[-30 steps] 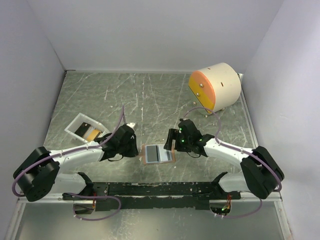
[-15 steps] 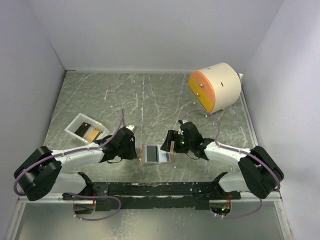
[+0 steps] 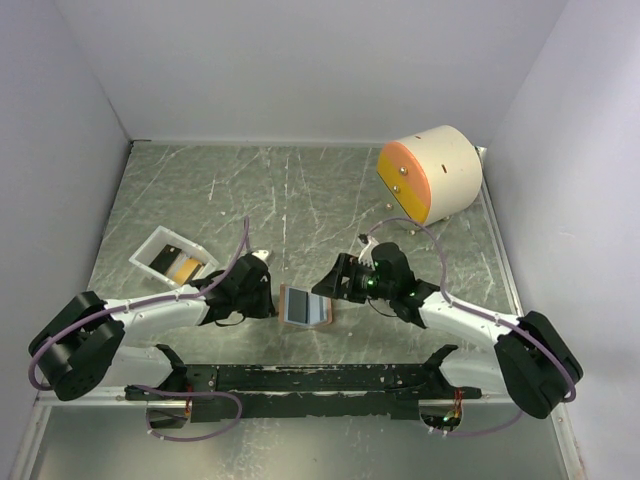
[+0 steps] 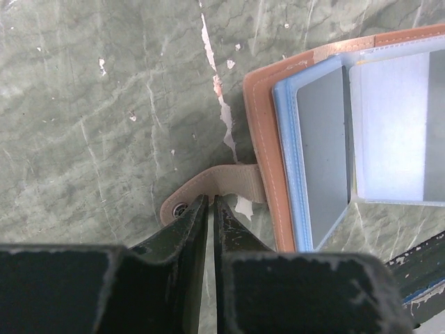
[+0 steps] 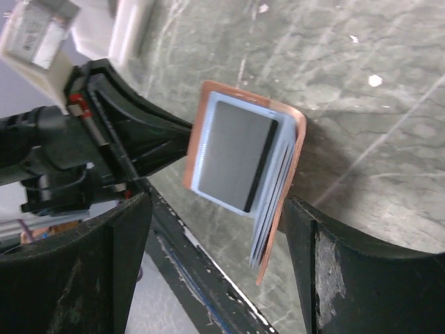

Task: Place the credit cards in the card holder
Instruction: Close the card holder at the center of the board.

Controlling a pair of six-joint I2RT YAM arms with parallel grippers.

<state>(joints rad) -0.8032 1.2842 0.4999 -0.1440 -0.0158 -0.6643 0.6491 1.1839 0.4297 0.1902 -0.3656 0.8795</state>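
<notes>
The salmon card holder (image 3: 305, 307) lies near the front middle, its right flap lifted off the table. A grey card with a dark stripe (image 5: 236, 156) sits in its clear pockets (image 4: 389, 132). My left gripper (image 4: 210, 198) is shut on the holder's strap (image 4: 226, 182), beside the snap stud (image 4: 179, 207). My right gripper (image 5: 217, 209) is open and tilted, and the raised flap (image 5: 278, 209) stands between its fingers. From above it (image 3: 335, 283) hovers at the holder's right edge. A dark credit card (image 3: 170, 253) and an orange one (image 3: 186, 268) lie in the white tray.
The white tray (image 3: 150, 245) sits behind my left arm. A big cream cylinder with an orange face (image 3: 430, 172) lies at the back right. A black rail (image 3: 310, 378) runs along the front edge, close below the holder. Walls close in three sides.
The right gripper has swung up and slightly left, tilting over. The holder's right flap has risen, so the holder looks narrower from above. The left gripper stays on the strap.
</notes>
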